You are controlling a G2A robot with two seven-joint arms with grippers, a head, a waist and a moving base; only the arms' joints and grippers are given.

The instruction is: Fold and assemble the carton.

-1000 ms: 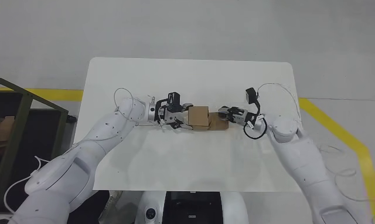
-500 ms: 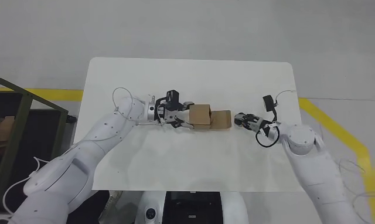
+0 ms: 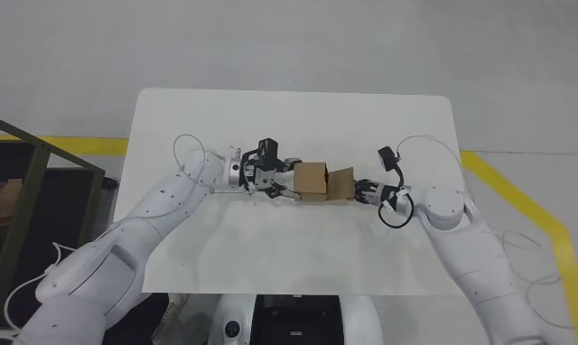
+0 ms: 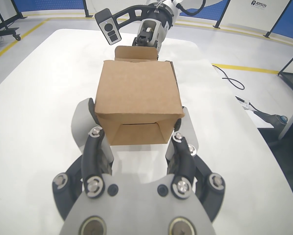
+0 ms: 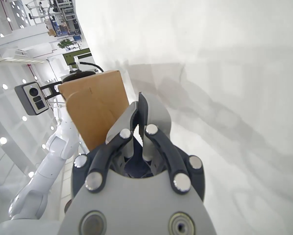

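A brown carton (image 3: pixel 310 179) is held on its side above the middle of the white table (image 3: pixel 226 119). My left gripper (image 3: pixel 287 181) is shut on it, one finger on each side wall; in the left wrist view the carton (image 4: pixel 138 91) shows its closed end between the fingers (image 4: pixel 89 105). At the far end a flap (image 4: pixel 135 53) stands tilted up. My right gripper (image 3: pixel 361 193) is right behind that flap, shut with nothing between its fingers. In the right wrist view the right gripper (image 5: pixel 139 106) has its tips beside the flap (image 5: pixel 95 113).
A dark metal frame (image 3: pixel 36 164) stands off the table's left edge. Yellow floor tape (image 3: pixel 506 187) runs past the right side. Bare table surface lies all around the carton, in front and behind.
The right gripper pulled away from the carton to the right, then came back up against the end flap. The flap, flat before, now tilts up. The left gripper kept its hold.
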